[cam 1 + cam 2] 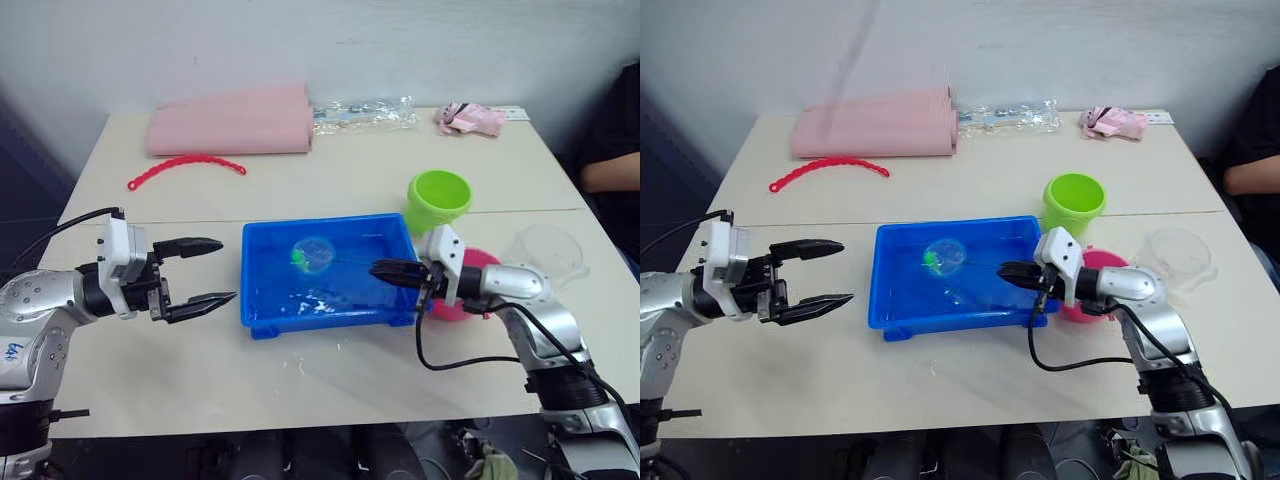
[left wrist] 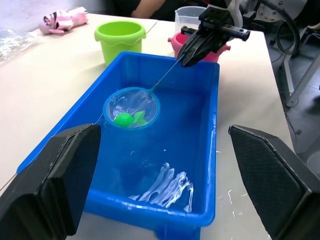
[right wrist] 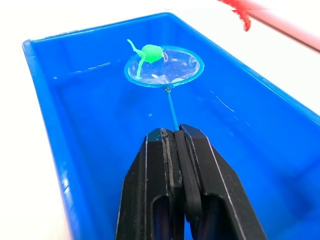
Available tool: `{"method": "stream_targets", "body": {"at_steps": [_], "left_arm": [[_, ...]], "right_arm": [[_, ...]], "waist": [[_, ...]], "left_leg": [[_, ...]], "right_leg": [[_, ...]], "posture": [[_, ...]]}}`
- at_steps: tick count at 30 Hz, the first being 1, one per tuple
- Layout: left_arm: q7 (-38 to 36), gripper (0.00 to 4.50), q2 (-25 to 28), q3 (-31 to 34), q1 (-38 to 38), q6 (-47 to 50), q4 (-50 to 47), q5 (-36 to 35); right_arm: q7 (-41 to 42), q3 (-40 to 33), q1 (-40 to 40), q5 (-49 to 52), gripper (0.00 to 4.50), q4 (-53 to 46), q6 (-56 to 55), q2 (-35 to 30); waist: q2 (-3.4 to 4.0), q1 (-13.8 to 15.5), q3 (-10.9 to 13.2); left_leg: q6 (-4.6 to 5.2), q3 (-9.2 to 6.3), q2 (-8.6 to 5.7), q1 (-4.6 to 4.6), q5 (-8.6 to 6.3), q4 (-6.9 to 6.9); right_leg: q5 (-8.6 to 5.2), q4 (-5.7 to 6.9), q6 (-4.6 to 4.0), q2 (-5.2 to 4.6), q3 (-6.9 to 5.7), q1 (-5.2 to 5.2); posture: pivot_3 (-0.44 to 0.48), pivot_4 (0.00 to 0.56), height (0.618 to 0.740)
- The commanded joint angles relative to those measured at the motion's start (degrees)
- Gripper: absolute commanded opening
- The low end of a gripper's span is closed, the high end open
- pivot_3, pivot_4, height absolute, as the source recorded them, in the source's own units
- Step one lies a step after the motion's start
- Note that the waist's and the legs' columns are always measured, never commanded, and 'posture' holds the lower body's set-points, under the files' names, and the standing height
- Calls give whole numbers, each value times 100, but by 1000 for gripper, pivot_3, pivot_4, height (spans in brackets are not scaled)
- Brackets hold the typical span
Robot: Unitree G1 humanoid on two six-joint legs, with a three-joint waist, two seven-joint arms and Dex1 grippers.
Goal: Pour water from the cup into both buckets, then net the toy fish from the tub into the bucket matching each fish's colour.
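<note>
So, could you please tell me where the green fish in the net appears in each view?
Left eye view: green fish in the net, middle of the tub.
Right eye view: same spot.
Left wrist view: in the hoop, centre-left.
Right wrist view: at the hoop's edge, upper centre.
Shared landmark: the blue tub.

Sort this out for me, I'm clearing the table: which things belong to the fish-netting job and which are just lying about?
Job: blue tub; net with a green fish in it, held by the right gripper; green bucket; pink bucket; clear cup.

Lying about: pink folded cloth; red beaded strip; clear plastic wrapper; small pink toy.
</note>
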Motion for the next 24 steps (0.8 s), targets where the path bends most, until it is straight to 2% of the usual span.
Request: {"method": "stream_targets", "body": {"at_steps": [1,7,13,19,24], "left_arm": [[161,4454,-187,-118,-309,108,39,-80],[659,4454,-652,-290,-837,368,217,-143],[778,4454,-1048,-523,-1175,391,314,-118],[1013,4454,-1540,-602,-1555,447,310,-208],[1025,4454,-1660,-655,-1603,447,285,-142]], "right_arm": [[88,-647,368,585,0,-639,216,-310],[-19,-1305,706,1161,0,-994,756,-632],[-157,-1855,686,1277,0,-890,849,-913],[18,-2165,24,980,0,429,376,-1447],[133,-1931,-707,384,0,1873,-361,-1801]], "waist": [[2,2,1],[-2,9,0],[-7,9,-2],[-8,37,-1],[-8,35,-1]], "left_leg": [[0,2,-1,0,0,1],[6,1,-6,1,0,8],[6,0,-3,2,1,9],[10,2,-9,2,3,19],[11,4,-8,3,5,20]], "right_leg": [[0,0,1,0,1,0],[2,2,4,0,2,3],[2,4,4,2,3,3],[3,-5,6,2,3,7],[3,-5,6,5,4,6]], "posture": [[0,150,740],[0,150,740],[0,150,740],[0,150,740],[0,150,740]]}}
